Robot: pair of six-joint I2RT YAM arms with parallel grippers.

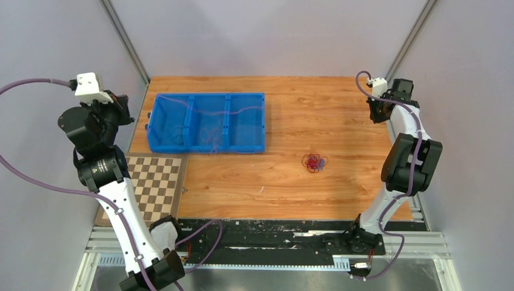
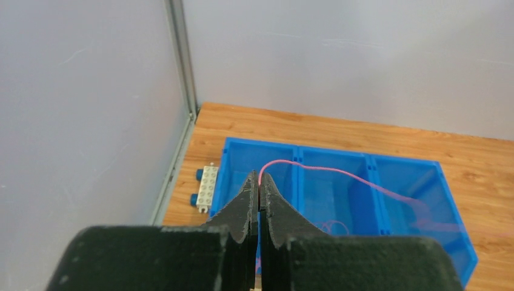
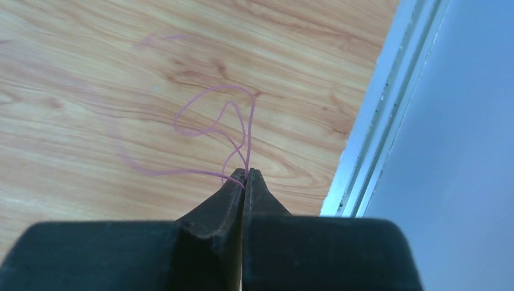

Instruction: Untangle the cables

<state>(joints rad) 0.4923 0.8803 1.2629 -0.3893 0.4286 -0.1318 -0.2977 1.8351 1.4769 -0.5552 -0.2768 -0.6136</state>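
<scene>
A thin pink cable [image 2: 339,172] runs from my left gripper [image 2: 259,179] out over the blue three-compartment bin [image 2: 363,159]; it shows faintly over the bin in the top view [image 1: 242,110]. My left gripper [image 1: 124,109] is shut on its end, held high at the table's left edge. My right gripper [image 3: 245,173] is shut on the pink cable's looped end [image 3: 212,115] above the wood near the right rail; in the top view it sits at the far right [image 1: 377,109]. A tangle of red and blue cables [image 1: 314,162] lies on the table, right of centre.
A checkerboard [image 1: 154,182] lies at the near left. A white and blue toy brick [image 2: 206,187] sits left of the bin. More pink cable lies coiled inside the bin [image 2: 337,227]. Grey walls and metal rails [image 3: 388,103] border the table.
</scene>
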